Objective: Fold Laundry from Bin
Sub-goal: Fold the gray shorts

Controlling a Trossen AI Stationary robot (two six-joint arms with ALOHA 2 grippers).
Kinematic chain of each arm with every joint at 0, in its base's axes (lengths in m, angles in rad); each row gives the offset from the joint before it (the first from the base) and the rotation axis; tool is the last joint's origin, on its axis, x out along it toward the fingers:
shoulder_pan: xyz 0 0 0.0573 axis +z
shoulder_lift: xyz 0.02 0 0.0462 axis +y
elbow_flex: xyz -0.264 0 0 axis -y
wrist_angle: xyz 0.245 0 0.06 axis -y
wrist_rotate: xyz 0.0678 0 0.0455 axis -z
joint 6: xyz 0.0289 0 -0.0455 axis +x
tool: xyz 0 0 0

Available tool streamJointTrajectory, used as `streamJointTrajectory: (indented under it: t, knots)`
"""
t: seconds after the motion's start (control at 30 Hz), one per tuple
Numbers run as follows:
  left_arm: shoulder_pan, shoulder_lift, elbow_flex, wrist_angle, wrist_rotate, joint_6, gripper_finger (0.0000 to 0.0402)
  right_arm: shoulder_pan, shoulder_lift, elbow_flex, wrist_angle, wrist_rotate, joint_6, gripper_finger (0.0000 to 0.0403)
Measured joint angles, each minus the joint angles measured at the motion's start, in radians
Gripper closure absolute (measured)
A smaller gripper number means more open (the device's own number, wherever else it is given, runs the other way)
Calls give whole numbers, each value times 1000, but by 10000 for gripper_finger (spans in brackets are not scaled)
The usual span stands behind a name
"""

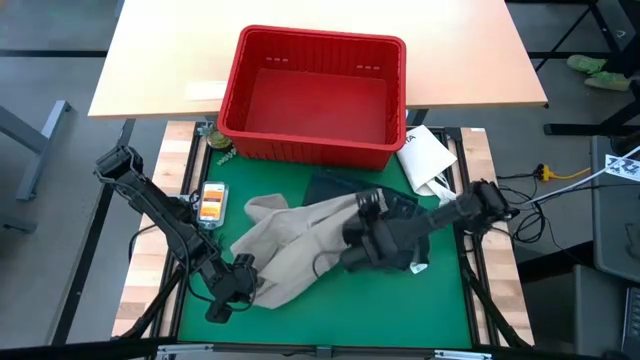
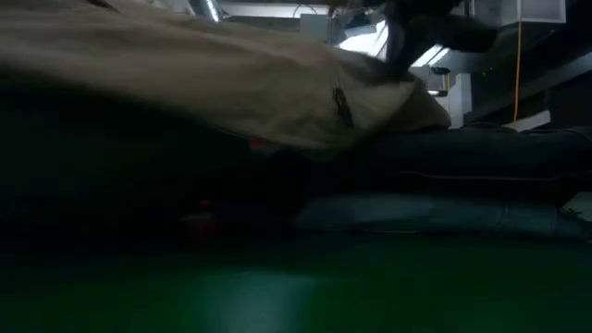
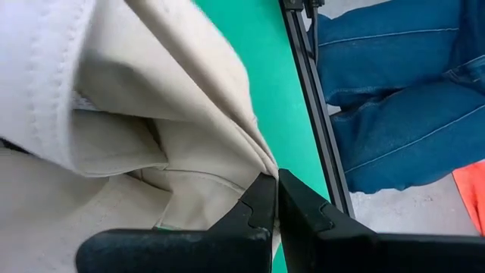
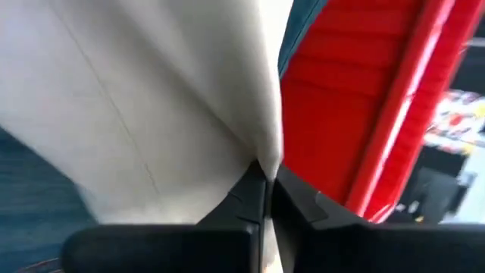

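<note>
Pinching the near edge of the tan khaki trousers (image 1: 290, 245), the left claw (image 1: 232, 285) anchors them on the green worktop (image 1: 330, 310); farther right, the right claw (image 1: 362, 203) nips their far edge, likely to stretch them flat. Beyond stands the emptied red bin (image 1: 315, 92).

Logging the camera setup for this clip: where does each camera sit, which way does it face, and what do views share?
High: overhead, angled down; both arms, red bin, khaki trousers.
Low: table height, level across green mat; trousers close, arm indistinct.
Left wrist: left gripper pinching trousers.
Right wrist: right gripper pinching trousers, bin behind.
Shared: the trousers appear in all four views.
</note>
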Motion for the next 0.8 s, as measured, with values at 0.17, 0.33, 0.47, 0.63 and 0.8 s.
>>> streamJointTrajectory:
  t: [0.17,0.33,0.47,0.63,0.8]
  knots:
    - [0,0,0,0,-12,1,398,-106,0,-3,50,-115,-78,379]
    - [0,0,0,-1,-15,1,398,-177,0,-3,79,-265,-81,380]
    - [0,0,0,-1,-15,1,398,-213,0,-3,84,-361,-81,379]
    - [0,0,0,-2,-14,1,398,-225,0,-3,89,-424,-150,378]
    - [0,0,0,-2,-15,1,398,-222,0,-3,89,-431,-156,337]
